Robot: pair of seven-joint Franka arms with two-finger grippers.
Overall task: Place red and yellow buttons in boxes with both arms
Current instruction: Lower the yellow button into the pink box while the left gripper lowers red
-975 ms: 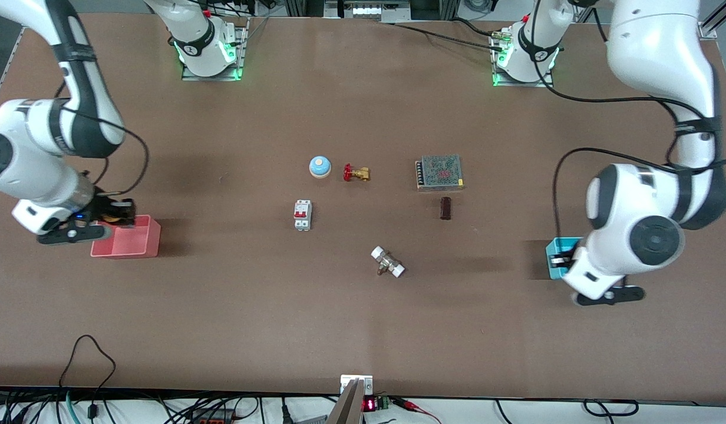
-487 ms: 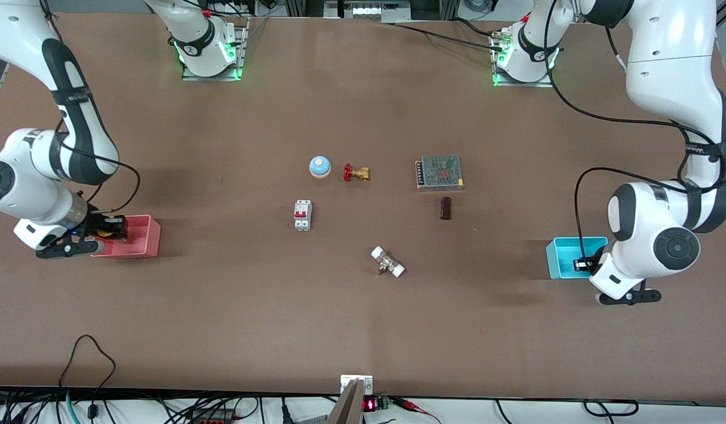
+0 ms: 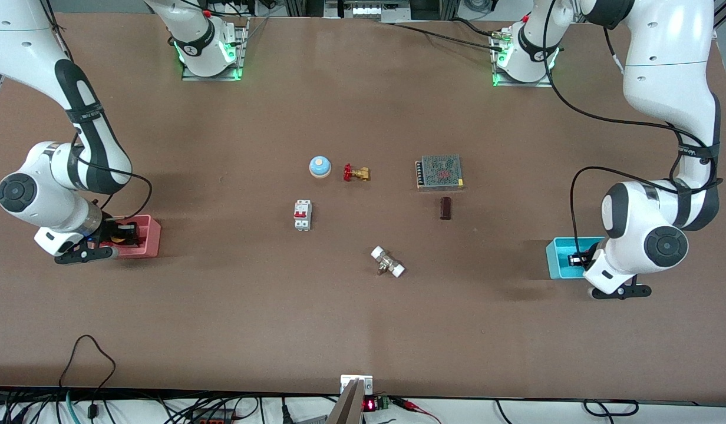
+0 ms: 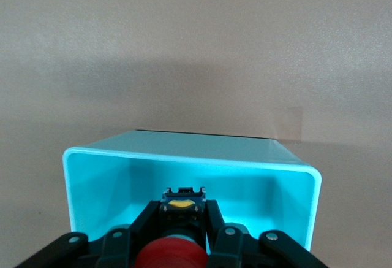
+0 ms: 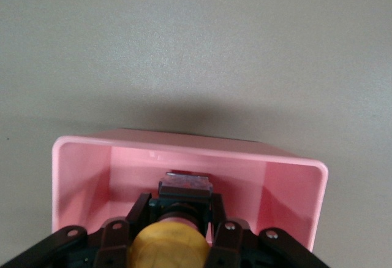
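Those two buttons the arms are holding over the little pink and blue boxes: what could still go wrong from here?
The left gripper holds the red domed push button inside the thin-walled cyan plastic bin. The right gripper holds the orange-yellow domed push button in the pink plastic bin.

1. Each gripper sits low between thin walls; moving sideways could drag or tip the light bin.
2. A button might cling to a finger on release and lift back out.
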